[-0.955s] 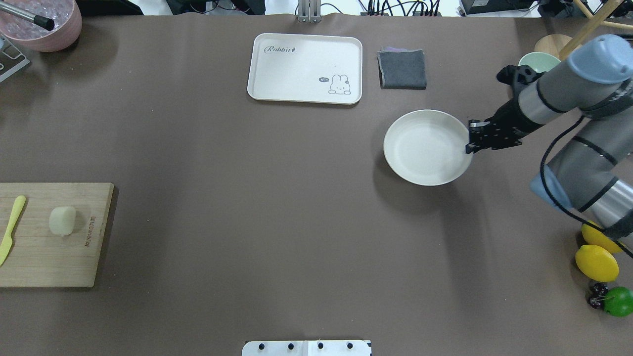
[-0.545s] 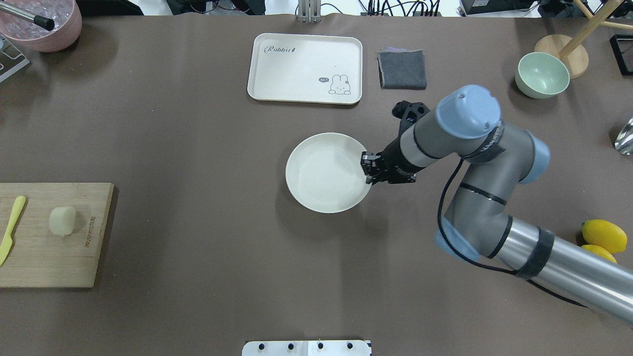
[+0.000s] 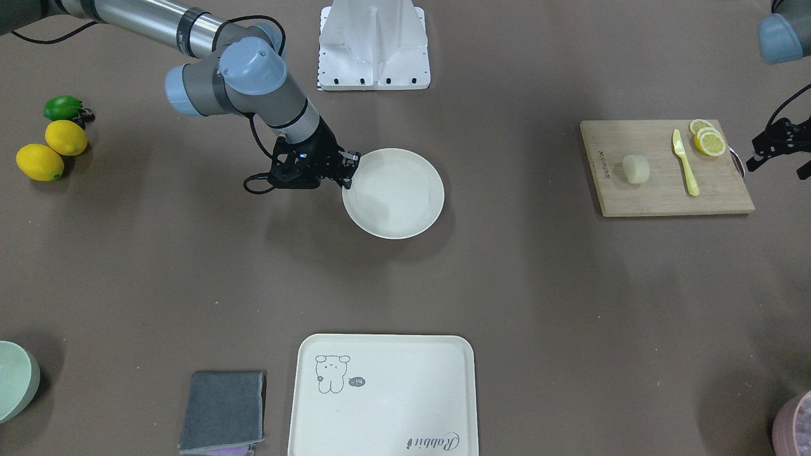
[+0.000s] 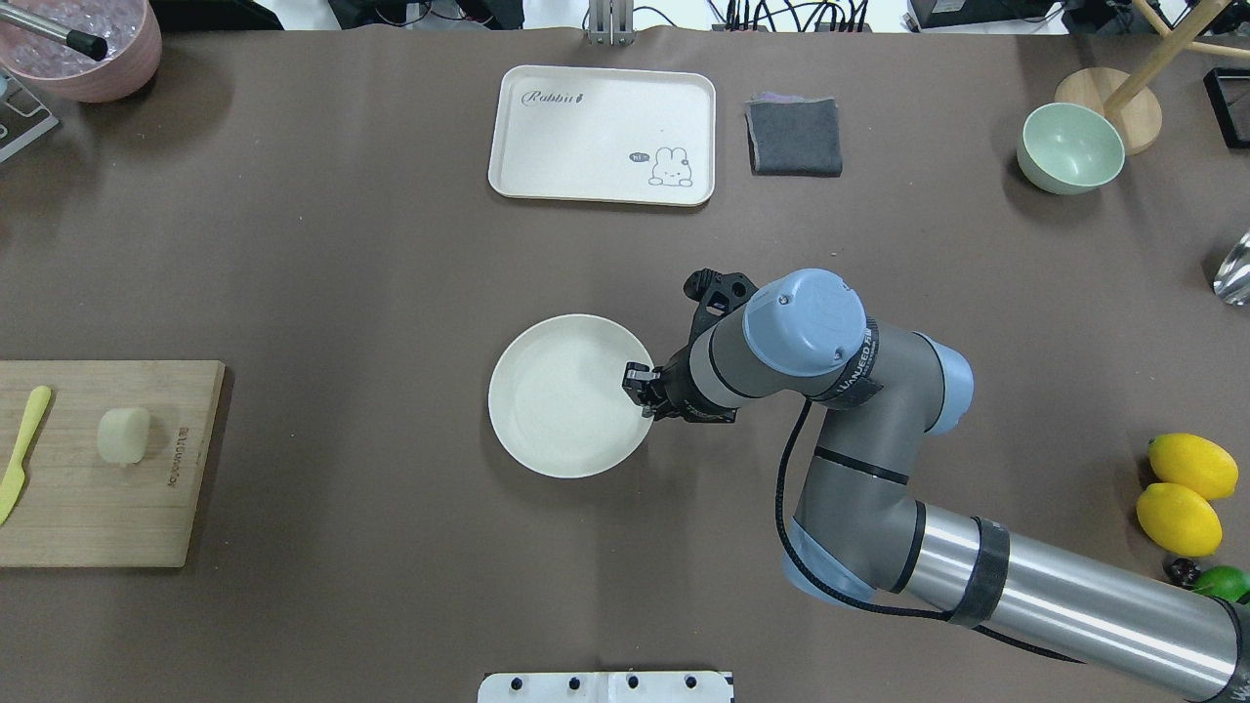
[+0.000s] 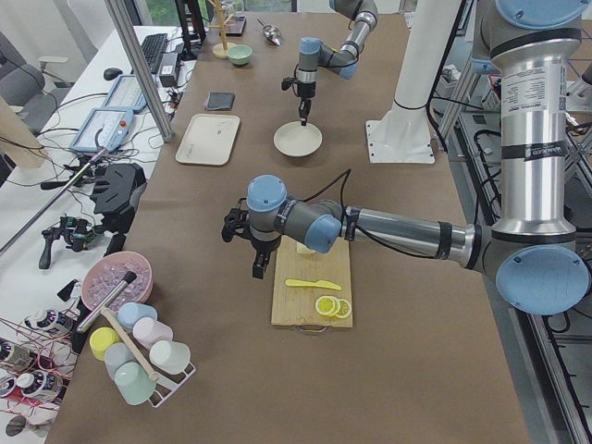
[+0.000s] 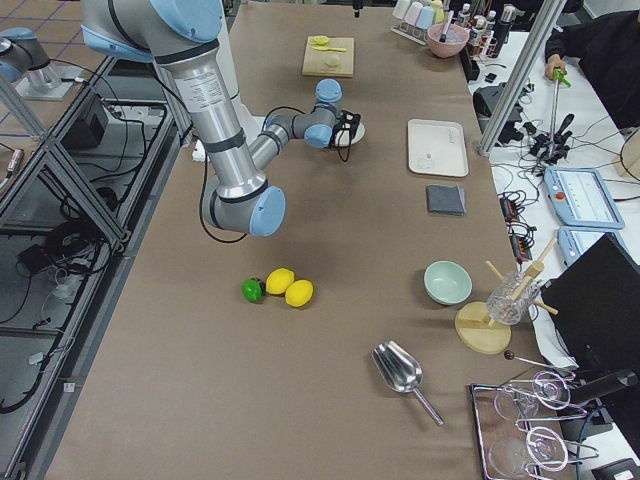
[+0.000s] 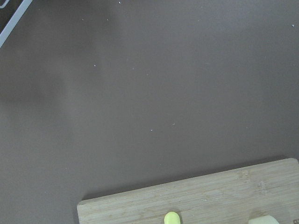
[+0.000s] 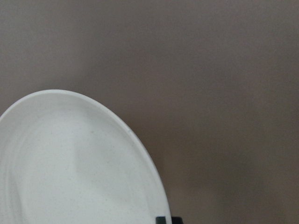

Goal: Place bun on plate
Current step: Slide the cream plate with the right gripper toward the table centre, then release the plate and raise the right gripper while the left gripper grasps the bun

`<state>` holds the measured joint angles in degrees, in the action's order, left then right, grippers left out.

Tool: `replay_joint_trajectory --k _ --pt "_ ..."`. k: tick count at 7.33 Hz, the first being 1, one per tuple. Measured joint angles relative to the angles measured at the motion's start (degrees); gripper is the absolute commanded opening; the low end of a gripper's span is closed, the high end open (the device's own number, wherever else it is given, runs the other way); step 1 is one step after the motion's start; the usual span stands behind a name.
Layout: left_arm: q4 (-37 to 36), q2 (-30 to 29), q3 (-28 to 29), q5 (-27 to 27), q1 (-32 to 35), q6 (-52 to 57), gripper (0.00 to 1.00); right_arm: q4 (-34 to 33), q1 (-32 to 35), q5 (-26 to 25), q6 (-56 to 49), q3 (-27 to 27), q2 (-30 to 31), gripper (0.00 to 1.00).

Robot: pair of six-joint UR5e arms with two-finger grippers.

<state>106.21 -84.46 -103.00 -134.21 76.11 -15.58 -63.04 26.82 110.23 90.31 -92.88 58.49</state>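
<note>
The plate (image 4: 562,405) is round and cream-white, and it sits near the table's middle. My right gripper (image 4: 638,384) is shut on the plate's right rim, which in the front-facing view is the rim by the gripper (image 3: 347,166). The right wrist view shows the plate (image 8: 70,158) with nothing in it. The bun (image 4: 124,434), a pale rounded lump, lies on the wooden cutting board (image 4: 98,508) at the far left. My left gripper (image 5: 258,268) hangs beside the board's outer side, apart from the bun (image 3: 636,169). It is open.
A yellow knife (image 4: 21,454) and lemon slices (image 3: 706,139) share the board. A cream tray (image 4: 603,135), grey cloth (image 4: 794,137) and green bowl (image 4: 1070,148) stand at the back. Two lemons (image 4: 1182,493) lie at the right edge. A pink bowl (image 4: 83,44) sits back left.
My right arm has carried the plate leftward and toward the robot, from the table's right side to its middle. The bun and board have not moved.
</note>
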Motion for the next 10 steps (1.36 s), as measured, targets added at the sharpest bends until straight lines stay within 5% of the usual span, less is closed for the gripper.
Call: replay_joint_trajectory --k 3,5,10 --pt "0.14 -0.10 -0.24 -0.25 -0.33 -3.85 0.98 -0.46 1.24 -0.53 0.02 -1.17 0.51 1.00" --pt "3.72 -0.11 -1.72 0.01 -5.14 -18.58 0.98 -1.13 7.47 3.37 -2.84 -4.27 4.62 1.00" --pt "26.16 6.39 1.76 7.98 -24.69 -40.54 0.95 -2.96 23.58 16.42 -26.70 -4.98 16.43 1.00"
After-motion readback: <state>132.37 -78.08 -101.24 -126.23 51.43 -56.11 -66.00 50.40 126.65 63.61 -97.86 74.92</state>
